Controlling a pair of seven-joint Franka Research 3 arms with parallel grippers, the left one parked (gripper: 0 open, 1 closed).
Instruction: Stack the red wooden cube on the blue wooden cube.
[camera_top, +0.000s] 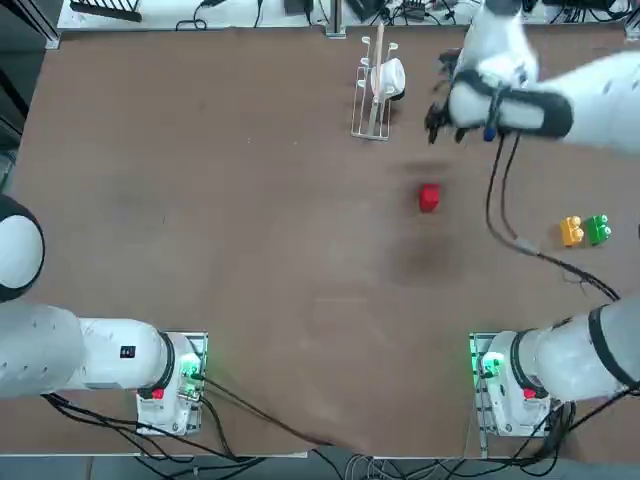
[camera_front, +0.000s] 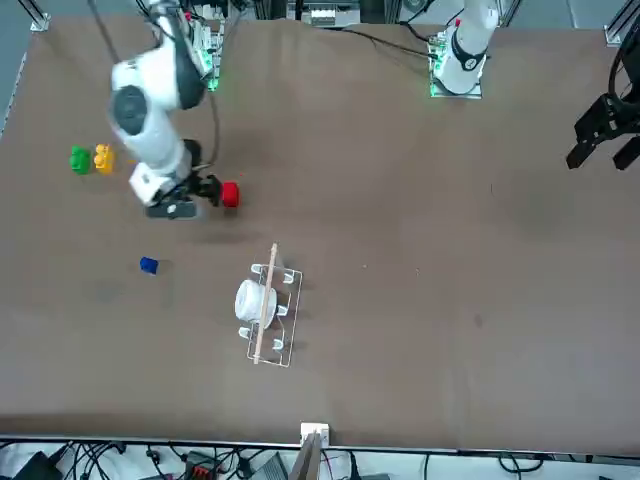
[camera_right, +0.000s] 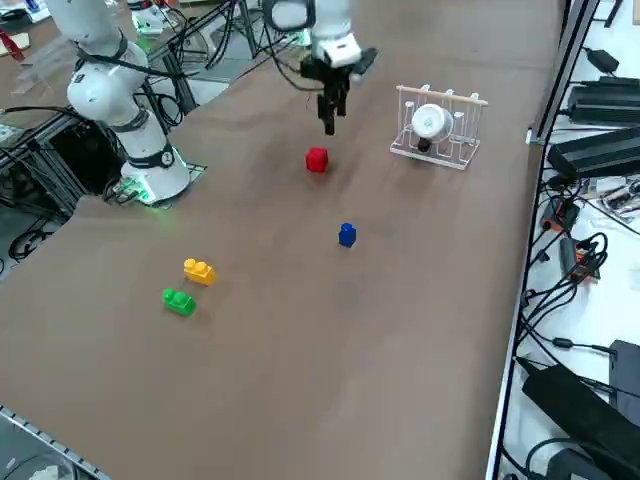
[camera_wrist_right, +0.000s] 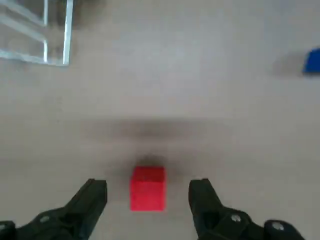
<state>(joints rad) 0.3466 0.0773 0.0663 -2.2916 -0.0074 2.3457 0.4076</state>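
right wrist view, open fingers (camera_wrist_right: 89, 205) apart, red cube (camera_wrist_right: 148, 189) between

right gripper (camera_top: 445, 128) over table (camera_top: 250, 250) beyond red cube (camera_top: 429, 197) | yellow block (camera_top: 572, 231) beside green block (camera_top: 598, 229)

Ok so, got the right arm (camera_top: 600, 90) reaching well out from its base (camera_top: 520, 385), over the far right part of the surface (camera_top: 250, 220) in the top view. White shell, dark bands near the wrist (camera_top: 520, 105). Bends down towards the black tool (camera_wrist_right: 148, 185), up in the air over the surface and aimed downward in the side view. Looks wide open too, with both fingers (camera_wrist_right: 89, 202) spread well apart, tips about level with each other in the wrist view. Trails a dark cable (camera_top: 492, 200) from the wrist, looping back towards the base.
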